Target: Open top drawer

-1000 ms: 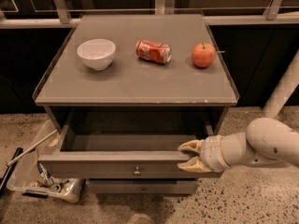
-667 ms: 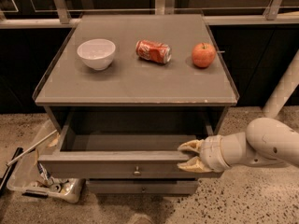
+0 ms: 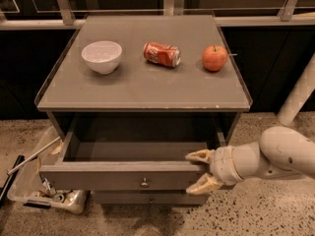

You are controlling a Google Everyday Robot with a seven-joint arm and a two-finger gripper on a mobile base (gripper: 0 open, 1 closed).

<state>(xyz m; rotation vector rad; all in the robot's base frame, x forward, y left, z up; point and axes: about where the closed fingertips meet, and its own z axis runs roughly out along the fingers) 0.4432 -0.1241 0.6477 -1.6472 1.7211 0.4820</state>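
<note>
Top drawer [image 3: 113,176] is pulled out from the grey cabinet, its inside visible and bare, flat front facing the camera. Small round metal knob [image 3: 144,183] sits mid-front on the drawer, slightly low.

Hand [image 3: 189,173] is at the right end of the drawer front. Its two tan fingers are spread apart, upper finger [image 3: 199,156] lying along the front's top edge, the lower one at the front's bottom right corner. The front's right end sits between them; can't tell how firmly they press on it. White arm [image 3: 285,156] reaches in from right of the drawer, and the knob is well apart from the hand.

Grey tabletop [image 3: 142,90] is above the drawer, which sticks out past its front edge. On it, above the drawer's left part, is a white bowl [image 3: 102,56], upright. Above the drawer's middle lies a crushed red soda can [image 3: 162,54] on its side. Above the drawer's right part is a red apple [image 3: 214,58], stem pointing right. The three are apart from each other in a row.

Just below the drawer, a slimmer grey drawer [image 3: 147,197] is closed, mostly hidden by it. Left of the drawer, on the speckled floor [image 3: 256,215], is a clear plastic bin [image 3: 29,193] with small items inside, too small to name. A white pole [image 3: 298,95] slants up to the right of the drawer.
</note>
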